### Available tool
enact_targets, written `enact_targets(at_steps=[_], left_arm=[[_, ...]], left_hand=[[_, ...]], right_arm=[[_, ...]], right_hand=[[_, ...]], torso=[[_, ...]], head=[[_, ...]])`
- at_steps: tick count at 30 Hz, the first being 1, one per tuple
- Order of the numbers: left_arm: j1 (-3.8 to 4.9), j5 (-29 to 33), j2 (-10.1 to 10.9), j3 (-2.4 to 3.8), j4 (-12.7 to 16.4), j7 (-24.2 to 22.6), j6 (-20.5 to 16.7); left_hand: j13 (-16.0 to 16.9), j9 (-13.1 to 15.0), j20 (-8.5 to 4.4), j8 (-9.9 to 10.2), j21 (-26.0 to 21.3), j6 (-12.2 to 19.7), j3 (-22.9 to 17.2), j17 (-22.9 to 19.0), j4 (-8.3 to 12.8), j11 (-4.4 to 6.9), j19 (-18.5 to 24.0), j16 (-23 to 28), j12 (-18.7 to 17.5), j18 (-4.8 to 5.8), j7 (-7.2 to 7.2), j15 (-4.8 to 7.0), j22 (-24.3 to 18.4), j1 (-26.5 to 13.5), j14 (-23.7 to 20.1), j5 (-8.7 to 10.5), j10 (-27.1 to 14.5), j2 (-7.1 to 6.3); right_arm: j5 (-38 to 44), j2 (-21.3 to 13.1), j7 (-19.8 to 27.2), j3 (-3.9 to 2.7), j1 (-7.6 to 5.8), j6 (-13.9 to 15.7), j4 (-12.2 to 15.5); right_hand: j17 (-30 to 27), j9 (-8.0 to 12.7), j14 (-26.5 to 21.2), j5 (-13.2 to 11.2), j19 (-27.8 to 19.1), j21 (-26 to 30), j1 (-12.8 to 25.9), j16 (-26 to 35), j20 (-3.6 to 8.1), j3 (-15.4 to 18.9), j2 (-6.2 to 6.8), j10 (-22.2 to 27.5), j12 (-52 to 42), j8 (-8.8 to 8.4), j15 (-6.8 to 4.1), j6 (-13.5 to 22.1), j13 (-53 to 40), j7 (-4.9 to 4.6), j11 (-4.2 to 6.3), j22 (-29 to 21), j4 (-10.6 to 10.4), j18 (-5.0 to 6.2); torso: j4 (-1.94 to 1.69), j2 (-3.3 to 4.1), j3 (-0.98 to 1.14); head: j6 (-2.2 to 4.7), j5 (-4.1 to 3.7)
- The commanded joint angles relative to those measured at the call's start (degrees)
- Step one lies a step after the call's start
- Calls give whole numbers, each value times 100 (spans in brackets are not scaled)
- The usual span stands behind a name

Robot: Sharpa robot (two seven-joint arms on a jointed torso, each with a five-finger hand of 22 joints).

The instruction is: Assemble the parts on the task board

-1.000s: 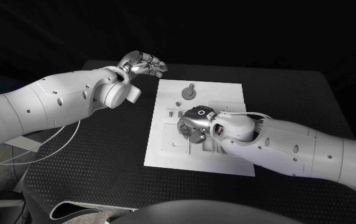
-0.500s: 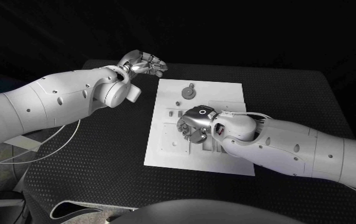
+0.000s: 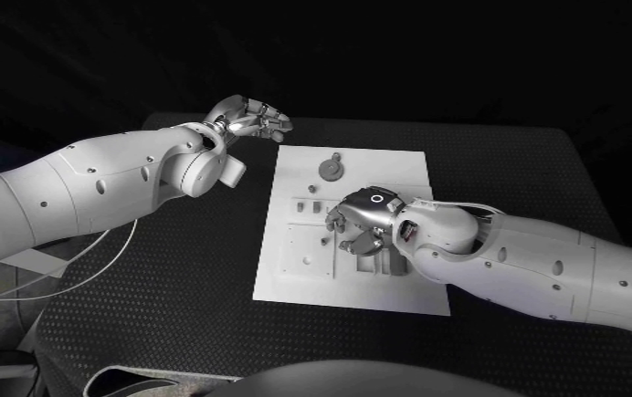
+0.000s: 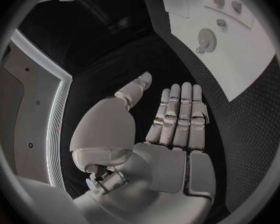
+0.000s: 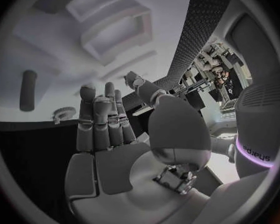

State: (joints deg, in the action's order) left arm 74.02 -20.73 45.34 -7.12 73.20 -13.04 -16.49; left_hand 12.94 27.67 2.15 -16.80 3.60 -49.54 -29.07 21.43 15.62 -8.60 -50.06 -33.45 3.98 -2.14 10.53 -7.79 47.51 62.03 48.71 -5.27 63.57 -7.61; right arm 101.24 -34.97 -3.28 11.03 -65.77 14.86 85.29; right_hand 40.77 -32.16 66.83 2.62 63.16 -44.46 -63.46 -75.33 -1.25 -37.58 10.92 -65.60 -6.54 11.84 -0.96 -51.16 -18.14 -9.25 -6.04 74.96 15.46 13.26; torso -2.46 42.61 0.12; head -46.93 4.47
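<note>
The white task board (image 3: 297, 274) lies in the middle of the black table. A round grey part (image 3: 330, 170) sits near its far edge and shows as a disc (image 4: 207, 36) in the left wrist view. Small grey parts (image 3: 301, 205) lie on its left half. My right hand (image 3: 361, 224) hovers over the board's middle, fingers (image 5: 96, 117) partly curled and holding nothing. A dark peg (image 5: 28, 90) and raised frames (image 5: 118, 35) of the board lie on its near side. My left hand (image 3: 250, 118) hangs off the board's far left corner, its fingers (image 4: 180, 114) flat together, empty.
Black textured matting (image 3: 172, 278) covers the table on both sides of the board. My right forearm (image 3: 527, 260) lies across the board's near right corner. A white cable (image 3: 92, 260) runs under my left arm at the table's left edge.
My right hand has shifted a little to the right over the board. My left hand has not moved, staying near the board's far left corner.
</note>
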Motion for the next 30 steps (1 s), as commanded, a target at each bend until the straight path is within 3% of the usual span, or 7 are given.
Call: enact_targets(at_steps=[1,6,10,17,20,25,30], left_arm=[[12,29,-4,2,-2,-44,72],[11,29,3,1,0,-58,85],[11,29,3,0,-4,-71,87],[10,29,-1,-1,-13,-74,89],[10,29,1,-1,-24,-74,93],[9,29,-2,-1,-39,-63,147],[9,29,-5,-1,-64,-68,135]], left_hand=[[-6,-6,3,-17,20,39,17,11,-24,3,40,38,-14,51,-19,-14,-5,8,-40,26,-48,-63],[-7,-6,3,-17,20,39,16,14,-25,3,41,40,-13,51,-20,-15,-7,9,-40,26,-50,-61],[-7,-6,4,-18,21,38,16,16,-25,2,42,42,-13,51,-20,-15,-8,10,-40,26,-51,-61],[-8,-7,5,-19,22,38,17,21,-25,2,43,44,-13,50,-20,-16,-10,11,-41,27,-52,-62],[-9,-7,5,-19,22,38,18,23,-25,1,44,46,-12,50,-20,-16,-11,11,-41,27,-54,-64],[-10,-7,6,-19,23,39,19,26,-26,0,45,48,-12,50,-19,-17,-13,10,-41,28,-55,-63],[-12,-8,8,-19,23,42,22,32,-29,-1,47,52,-13,50,-18,-18,-16,6,-43,28,-60,-61]], right_arm=[[-65,-177,-45,-89,-72,201,190],[-214,-580,-62,-395,-158,319,510],[-345,-881,-78,-529,-274,326,630],[-349,-1241,-118,-558,-342,66,625],[-239,-1295,-112,-556,-342,-105,593],[-151,-1302,-134,-552,-339,-430,575],[-87,-1194,-177,-512,-321,-549,388]], right_hand=[[6,8,-2,25,27,17,4,-24,4,5,54,38,2,-3,46,162,1,-118,9,86,-49,174],[6,10,8,25,40,13,-6,-31,9,-10,84,29,-4,11,40,151,2,-112,15,87,-84,174],[3,19,28,25,60,7,5,-37,16,-14,155,31,-5,17,39,160,8,-117,17,88,-145,174],[-17,57,8,23,38,35,103,-13,9,-28,446,114,40,-2,78,249,46,-109,-22,81,-392,174],[-23,96,-131,24,-93,100,181,23,-35,12,583,545,271,-58,230,402,183,10,-180,79,-486,169],[5,141,-282,23,-216,134,252,-28,-98,118,612,877,283,-104,352,575,311,179,-299,99,-488,174],[6,180,-325,24,-242,134,266,-62,-113,157,614,976,264,-151,366,737,369,229,-315,104,-479,174]], torso=[[2,-3,-1],[2,-3,-3],[4,-4,1],[-14,2,-5],[-14,6,0],[-14,5,1],[-9,7,-4]], head=[[66,-68],[151,-145],[193,-194],[223,-232],[211,-222],[187,-233],[199,-244]])
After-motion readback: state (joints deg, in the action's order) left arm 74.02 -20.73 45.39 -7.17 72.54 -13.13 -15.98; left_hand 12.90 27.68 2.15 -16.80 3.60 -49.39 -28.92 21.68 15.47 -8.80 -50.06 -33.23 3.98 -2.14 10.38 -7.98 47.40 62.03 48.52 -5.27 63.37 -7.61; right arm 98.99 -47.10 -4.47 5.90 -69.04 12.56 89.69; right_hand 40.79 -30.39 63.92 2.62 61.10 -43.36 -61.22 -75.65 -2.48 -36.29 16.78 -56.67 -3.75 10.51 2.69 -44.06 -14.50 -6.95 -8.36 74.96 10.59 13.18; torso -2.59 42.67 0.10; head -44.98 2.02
